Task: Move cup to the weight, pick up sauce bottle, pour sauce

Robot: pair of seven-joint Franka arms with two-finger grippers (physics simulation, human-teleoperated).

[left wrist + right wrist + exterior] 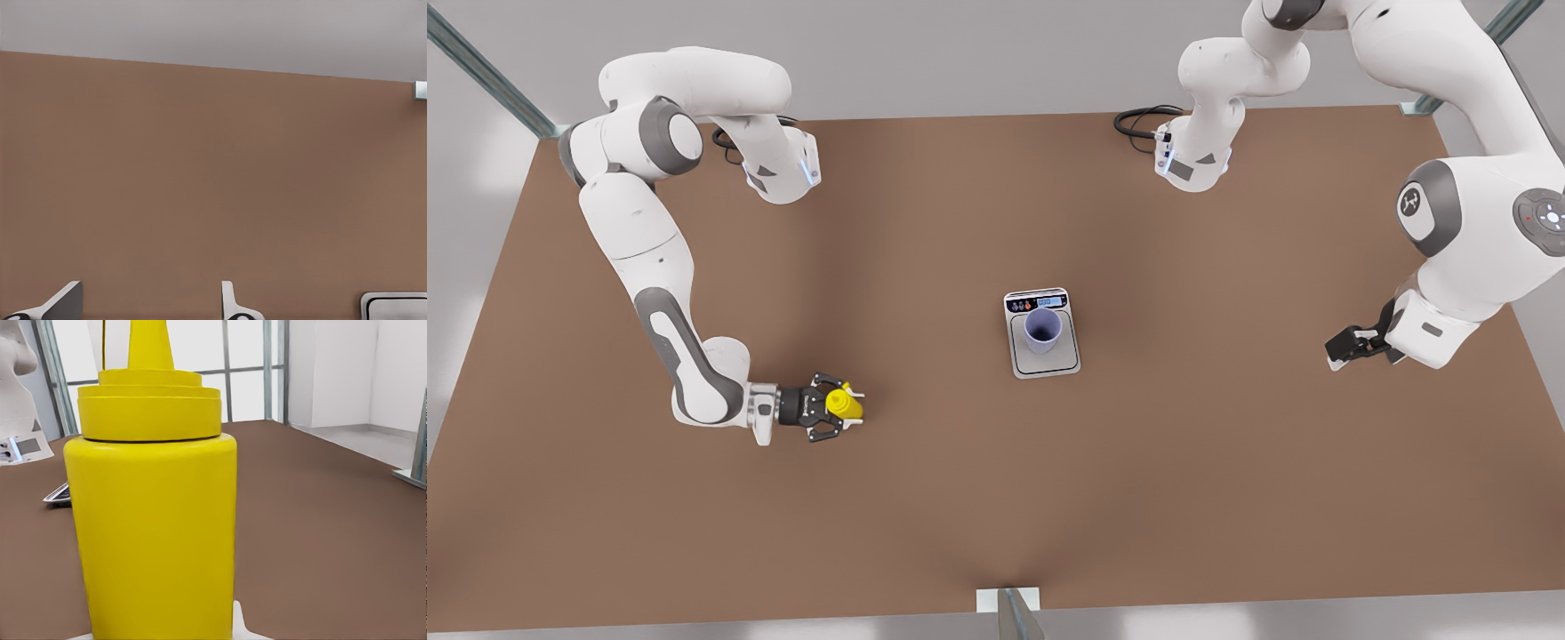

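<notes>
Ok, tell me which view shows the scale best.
The front view: the whole scale shows from above, display strip and plate, with the cup standing on it. The left wrist view catches one corner; the right wrist view shows a sliver behind the bottle.

We can read no text anywhere. The flat silver-grey kitchen scale [1042, 333], well apart from both grippers, carries a dark strip with a blue digital display, but its digits and button marks are too small to make out. The bright yellow squeeze bottle [153, 520] right in front of the right gripper is plain, without a label.
</notes>
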